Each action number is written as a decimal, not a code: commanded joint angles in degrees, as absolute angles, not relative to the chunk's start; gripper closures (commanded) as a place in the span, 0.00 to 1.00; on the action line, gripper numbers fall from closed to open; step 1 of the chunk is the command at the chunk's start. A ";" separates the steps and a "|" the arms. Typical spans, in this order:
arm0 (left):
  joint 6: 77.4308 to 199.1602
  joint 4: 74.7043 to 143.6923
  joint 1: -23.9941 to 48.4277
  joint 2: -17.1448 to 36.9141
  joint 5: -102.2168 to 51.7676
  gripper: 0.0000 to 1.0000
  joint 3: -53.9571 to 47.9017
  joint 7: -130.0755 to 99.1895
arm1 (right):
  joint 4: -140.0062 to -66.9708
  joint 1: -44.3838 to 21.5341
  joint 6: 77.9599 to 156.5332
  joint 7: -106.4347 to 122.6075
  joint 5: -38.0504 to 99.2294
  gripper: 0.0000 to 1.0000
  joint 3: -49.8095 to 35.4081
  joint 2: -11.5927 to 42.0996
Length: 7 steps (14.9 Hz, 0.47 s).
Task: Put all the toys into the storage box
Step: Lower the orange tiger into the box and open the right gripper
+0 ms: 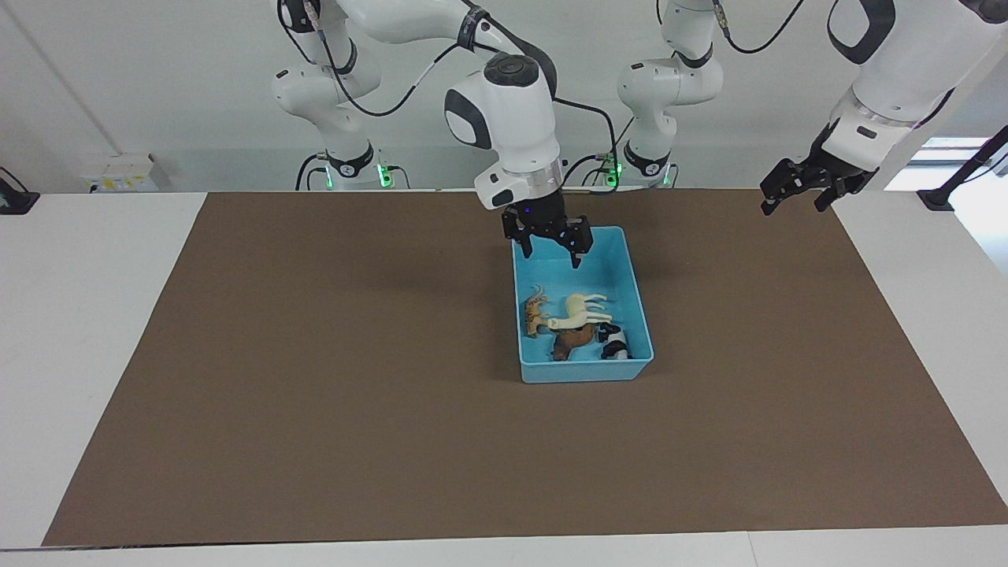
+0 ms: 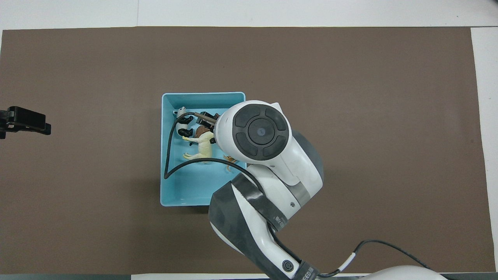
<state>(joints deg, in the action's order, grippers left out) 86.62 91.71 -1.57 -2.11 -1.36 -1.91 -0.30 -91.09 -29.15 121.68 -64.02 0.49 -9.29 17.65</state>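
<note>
All four toys lie inside the light blue storage box [image 1: 639,299]: the cream horse [image 1: 581,310] in the middle, the tiger [image 1: 536,312] beside it toward the right arm's end, the lion [image 1: 572,341] and panda [image 1: 615,342] at the wall farthest from the robots; they look light, stiff and slick, best pinched across the body. The right gripper [image 1: 552,248] hangs over the box's farther half, fingers spread and empty; the left gripper [image 1: 797,189] waits over the brown mat [image 1: 315,378], spread too; nothing blocks the box.
</note>
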 commanded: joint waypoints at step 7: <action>86.84 92.55 1.93 -4.39 -0.79 0.00 -0.53 0.61 | -99.39 -24.17 122.88 -49.93 0.18 0.00 -9.84 14.95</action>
<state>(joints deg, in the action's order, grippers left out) 86.61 91.93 0.51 -3.72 -1.36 -1.82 -0.28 -94.81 -24.36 122.14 -51.15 0.43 -9.31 17.67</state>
